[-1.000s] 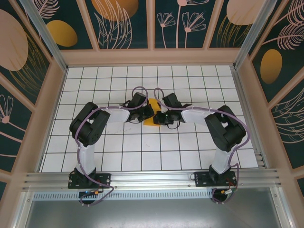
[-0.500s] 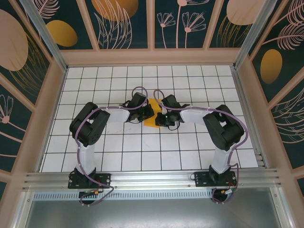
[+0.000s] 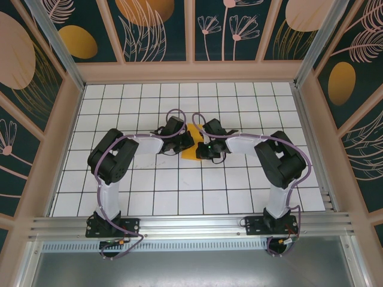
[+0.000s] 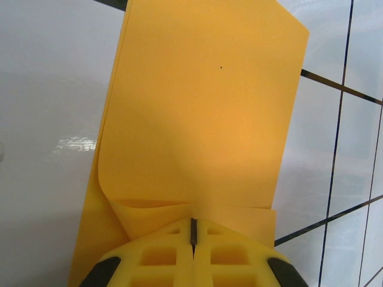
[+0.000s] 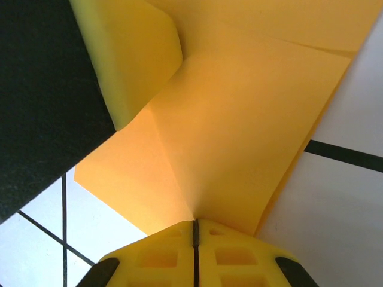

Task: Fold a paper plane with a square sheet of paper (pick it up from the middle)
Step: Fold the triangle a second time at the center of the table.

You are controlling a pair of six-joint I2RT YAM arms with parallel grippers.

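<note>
The square sheet of paper (image 3: 192,145) is orange-yellow and partly folded, lying on the white grid floor between my two grippers. In the left wrist view the paper (image 4: 203,107) lies as a long folded panel with a curled flap whose near edge runs into my left gripper (image 4: 193,224), shut on it. In the right wrist view creases in the paper (image 5: 239,119) converge at my right gripper (image 5: 195,224), shut on that edge. The left gripper (image 3: 187,142) and right gripper (image 3: 203,147) face each other across the sheet. One yellow finger of the left gripper (image 5: 131,60) rests against the paper.
The white tiled floor (image 3: 179,197) with black grid lines stretches around the arms. Patterned walls (image 3: 191,36) with a pale wooden frame enclose it on three sides. A metal rail (image 3: 191,224) holding both arm bases runs along the near edge.
My right gripper has edged a little toward the near edge, with the paper in it. The left arm has stayed put.
</note>
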